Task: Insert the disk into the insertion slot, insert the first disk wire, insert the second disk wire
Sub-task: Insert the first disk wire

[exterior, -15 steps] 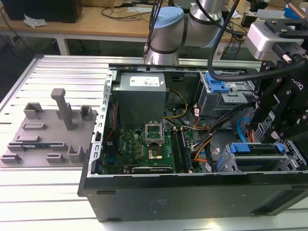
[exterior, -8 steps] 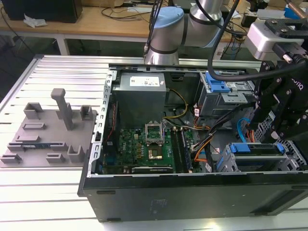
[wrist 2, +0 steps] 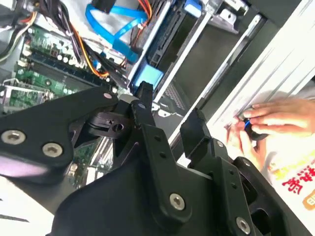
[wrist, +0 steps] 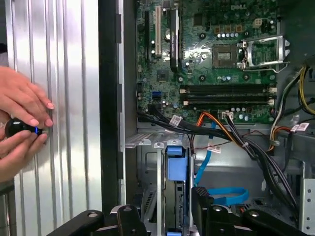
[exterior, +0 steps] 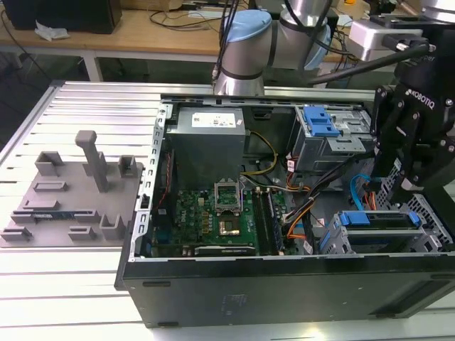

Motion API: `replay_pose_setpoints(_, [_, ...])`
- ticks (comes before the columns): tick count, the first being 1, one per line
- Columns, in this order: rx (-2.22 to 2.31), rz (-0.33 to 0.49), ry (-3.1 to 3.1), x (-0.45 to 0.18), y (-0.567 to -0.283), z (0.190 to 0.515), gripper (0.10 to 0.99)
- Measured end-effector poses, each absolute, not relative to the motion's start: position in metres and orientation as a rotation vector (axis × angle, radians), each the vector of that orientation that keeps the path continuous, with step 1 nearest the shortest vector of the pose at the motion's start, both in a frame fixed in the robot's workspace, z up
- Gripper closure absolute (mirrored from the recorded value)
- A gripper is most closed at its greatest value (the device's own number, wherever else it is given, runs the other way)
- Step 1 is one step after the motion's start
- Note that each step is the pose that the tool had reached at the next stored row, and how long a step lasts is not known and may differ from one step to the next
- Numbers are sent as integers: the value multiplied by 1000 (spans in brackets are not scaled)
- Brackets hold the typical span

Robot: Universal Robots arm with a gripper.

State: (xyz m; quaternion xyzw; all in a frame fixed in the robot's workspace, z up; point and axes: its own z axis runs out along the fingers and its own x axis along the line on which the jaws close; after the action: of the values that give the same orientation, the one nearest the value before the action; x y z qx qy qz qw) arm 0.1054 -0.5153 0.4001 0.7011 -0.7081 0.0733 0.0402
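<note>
The disk [exterior: 377, 229], silver-grey in its blue carrier, lies inside the insertion slot [exterior: 331, 243], a grey metal cage at the near right corner of the open computer case. My black gripper [exterior: 409, 186] hangs just above that cage, open, with nothing between its fingers. In the first wrist view the carrier's blue end [wrist: 176, 162] [wrist 2: 147, 78] sits below the gap between the fingers [wrist: 125, 216] [wrist 2: 147, 128]. A loose blue flat wire [exterior: 357, 190] [wrist: 224, 194] loops beside the cage, along with black and orange wires [wrist: 216, 123].
A second cage with a blue latch [exterior: 320, 121] stands behind the gripper. The motherboard [exterior: 213, 213] fills the case's middle. A grey fixture block [exterior: 71, 192] sits on the exterior view's left. A person's hands [wrist: 19, 123] [wrist 2: 275, 120] hold a small black object on the ribbed table beside the case.
</note>
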Motion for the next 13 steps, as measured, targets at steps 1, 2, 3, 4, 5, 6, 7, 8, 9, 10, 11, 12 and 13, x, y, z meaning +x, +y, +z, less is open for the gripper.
replay_pose_setpoints(1, [2145,231,-2178,105,-515,400,584])
replay_pose_setpoints(2, [2126,236,-2198,106,-515,400,584])
replay_pose_setpoints(3, [2108,237,-2213,105,-515,398,584])
replay_pose_setpoints(4, [2100,241,-2215,105,-514,397,584])
replay_pose_setpoints(5, [2097,247,-2212,103,-513,396,584])
replay_pose_setpoints(6, [2089,263,-2203,102,-508,395,584])
replay_pose_setpoints(7, [2083,277,-2195,102,-504,395,584])
replay_pose_setpoints(8, [2076,289,-2188,101,-500,395,584])
replay_pose_setpoints(9, [2071,300,-2182,101,-494,395,584])
replay_pose_setpoints(10, [2068,306,-2179,101,-489,395,584])
replay_pose_setpoints(11, [2067,309,-2176,101,-484,395,584])
replay_pose_setpoints(12, [2066,310,-2176,101,-479,395,584])
replay_pose_setpoints(13, [2066,311,-2176,101,-473,395,584])
